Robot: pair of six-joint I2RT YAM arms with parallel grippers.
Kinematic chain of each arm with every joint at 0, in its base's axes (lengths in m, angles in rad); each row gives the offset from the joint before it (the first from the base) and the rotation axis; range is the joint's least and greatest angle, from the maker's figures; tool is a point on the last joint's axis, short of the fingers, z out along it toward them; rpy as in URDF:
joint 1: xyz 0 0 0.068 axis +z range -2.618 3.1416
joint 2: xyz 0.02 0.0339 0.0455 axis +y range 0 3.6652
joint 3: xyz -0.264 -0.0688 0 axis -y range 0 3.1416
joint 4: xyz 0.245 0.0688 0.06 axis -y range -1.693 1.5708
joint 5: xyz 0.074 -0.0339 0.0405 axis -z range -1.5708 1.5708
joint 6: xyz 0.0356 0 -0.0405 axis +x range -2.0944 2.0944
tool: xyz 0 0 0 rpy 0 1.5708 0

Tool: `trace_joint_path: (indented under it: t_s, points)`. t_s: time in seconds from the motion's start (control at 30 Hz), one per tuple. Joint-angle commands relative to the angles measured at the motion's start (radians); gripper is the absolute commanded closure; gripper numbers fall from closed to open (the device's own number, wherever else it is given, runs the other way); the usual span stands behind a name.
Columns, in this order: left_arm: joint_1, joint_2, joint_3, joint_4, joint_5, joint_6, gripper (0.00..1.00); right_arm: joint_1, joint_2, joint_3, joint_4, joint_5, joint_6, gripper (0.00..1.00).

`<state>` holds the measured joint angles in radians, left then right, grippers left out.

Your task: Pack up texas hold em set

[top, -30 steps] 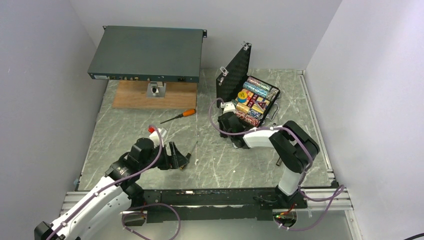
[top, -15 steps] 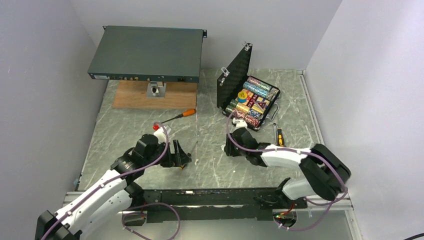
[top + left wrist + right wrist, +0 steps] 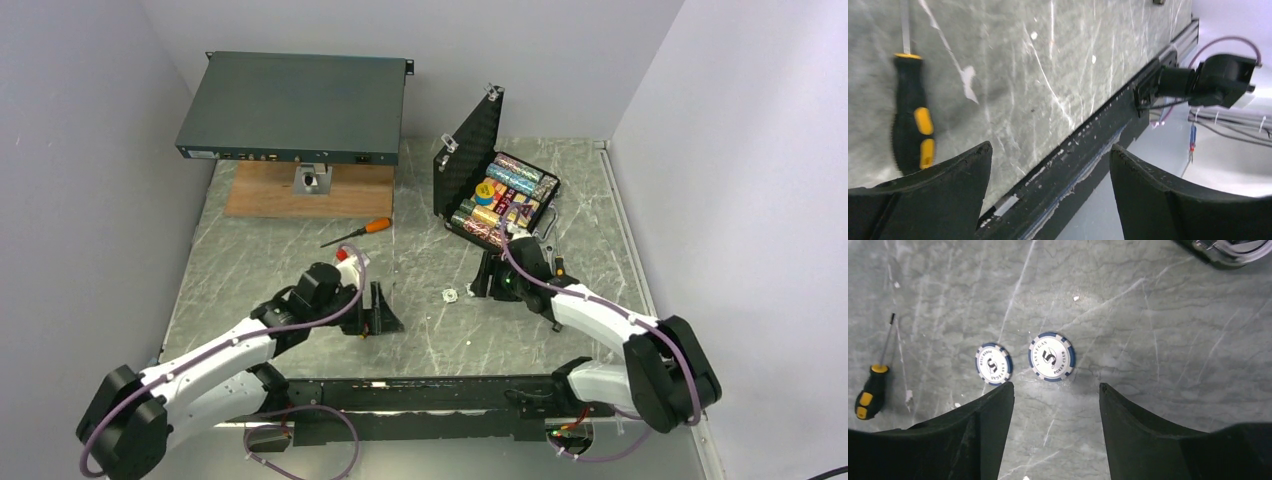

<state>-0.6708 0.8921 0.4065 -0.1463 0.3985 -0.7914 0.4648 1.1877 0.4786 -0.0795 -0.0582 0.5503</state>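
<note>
The right pincer (image 3: 1055,390) stands part open and empty above 2 loose chips (image 3: 1051,356) lying flat on the counter (image 3: 1173,340), near the open case (image 3: 472,150). We centre over 1 chip, descend, then close across its rim. The left pincer (image 3: 1050,155) gapes empty

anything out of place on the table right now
Yes: two blue-and-white poker chips lie loose on the table, side by side just ahead of the open right tool, outside the open case.

Two loose chips (image 3: 1051,356) (image 3: 993,364), one case (image 3: 476,143)
</note>
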Motion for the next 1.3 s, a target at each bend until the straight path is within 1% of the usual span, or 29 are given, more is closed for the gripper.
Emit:
trace_joint_path:
  t_s: [0.0, 0.1, 0.17, 0.37, 0.47, 0.63, 0.67, 0.77, 0.83, 0.93, 0.97, 1.07, 1.17, 1.27]
  points:
    - [-0.099, 0.064, 0.051, 0.097, 0.007, -0.039, 0.11, -0.007, 0.074, 0.057, -0.022, -0.062, -0.052, 0.36]
    - [-0.174, 0.098, 0.072, 0.100, -0.041, -0.070, 0.11, 0.008, 0.138, 0.078, -0.005, -0.084, -0.069, 0.36]
    - [-0.205, 0.113, 0.085, 0.105, -0.067, -0.078, 0.11, 0.048, 0.179, 0.102, -0.002, -0.076, -0.079, 0.37]
    - [-0.223, 0.124, 0.149, 0.035, -0.137, -0.050, 0.11, 0.207, 0.228, 0.169, 0.001, -0.024, -0.074, 0.37]
    - [-0.222, 0.108, 0.148, 0.006, -0.188, -0.043, 0.11, 0.265, 0.207, 0.186, -0.038, 0.066, -0.070, 0.36]
    - [-0.223, 0.033, 0.123, -0.024, -0.234, -0.062, 0.11, 0.313, 0.167, 0.221, -0.139, 0.195, -0.101, 0.28]
    - [-0.223, 0.020, 0.124, -0.037, -0.245, -0.063, 0.11, 0.319, 0.172, 0.228, -0.144, 0.204, -0.106, 0.25]
    - [-0.222, -0.013, 0.153, -0.120, -0.335, -0.068, 0.11, 0.332, 0.207, 0.251, -0.139, 0.209, -0.102, 0.13]
    - [-0.223, -0.033, 0.183, -0.188, -0.391, -0.088, 0.11, 0.353, 0.239, 0.266, -0.128, 0.215, -0.086, 0.12]
    - [-0.221, -0.069, 0.171, -0.191, -0.395, -0.113, 0.10, 0.402, 0.280, 0.284, -0.111, 0.264, -0.053, 0.13]
    - [-0.221, -0.076, 0.165, -0.190, -0.420, -0.119, 0.10, 0.414, 0.295, 0.292, -0.116, 0.282, -0.040, 0.14]
    - [-0.220, -0.085, 0.158, -0.204, -0.420, -0.122, 0.10, 0.443, 0.325, 0.315, -0.140, 0.348, -0.012, 0.24]
    - [-0.221, -0.072, 0.157, -0.169, -0.409, -0.057, 0.06, 0.455, 0.253, 0.290, -0.167, 0.451, 0.015, 0.31]
    - [-0.222, 0.032, 0.242, -0.219, -0.393, 0.013, 0.05, 0.425, 0.119, 0.229, -0.165, 0.488, 0.021, 0.34]
